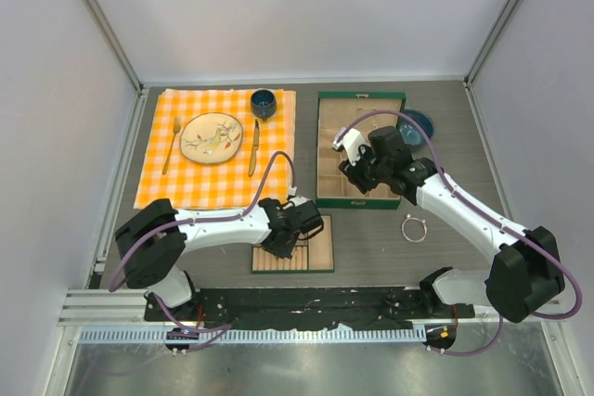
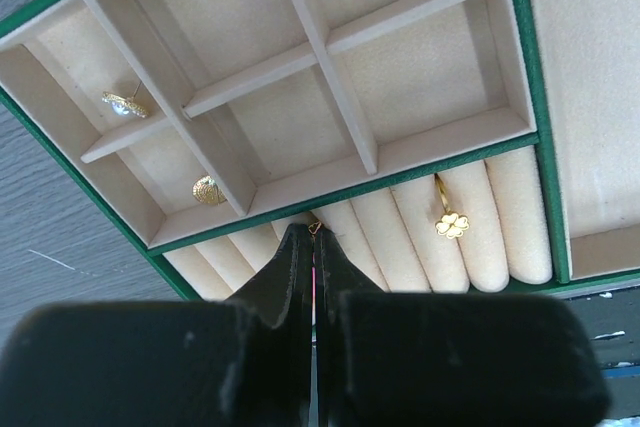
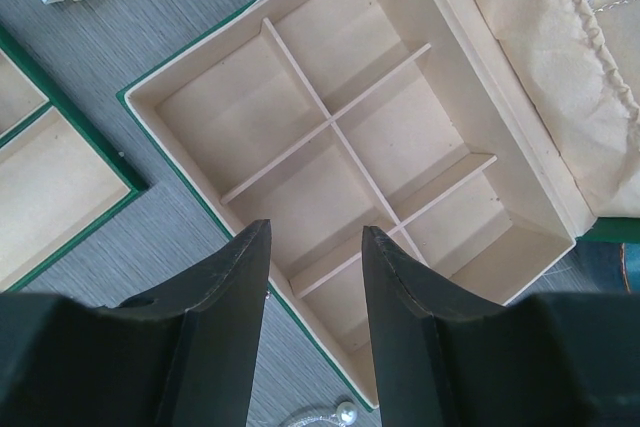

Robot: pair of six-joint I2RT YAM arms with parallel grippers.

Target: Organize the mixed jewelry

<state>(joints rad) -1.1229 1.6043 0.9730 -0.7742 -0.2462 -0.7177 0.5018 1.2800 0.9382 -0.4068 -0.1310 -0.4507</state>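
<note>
left gripper (image 2: pixel 308 232) pressed together over ring rolls (image 2: pixel 510 207), tiny gold bit (image 2: pixel 315 228) at tips; i can't tell if pinched. clover ring (image 2: pixel 452 222) slotted between rolls, stands upright. right gripper (image 3: pixel 315 232) spread, empty, above divided box (image 3: pixel 330 122); silver bracelet (image 1: pixel 414 227) loose on desk (image 1: pixel 371 248), likely my next pick.

- Gold clover ring (image 2: pixel 452 222) sits wedged between ring rolls, right of the left jaws' tips.
- Gold shell-shaped stud (image 2: pixel 208 190) lies in a compartment left of those tips.
- Pearl-tipped gold earring (image 2: pixel 125 104) lies farther left.
- Silver bracelet loop (image 1: pixel 414 228) lies flat, to the right of the right jaws.
</note>
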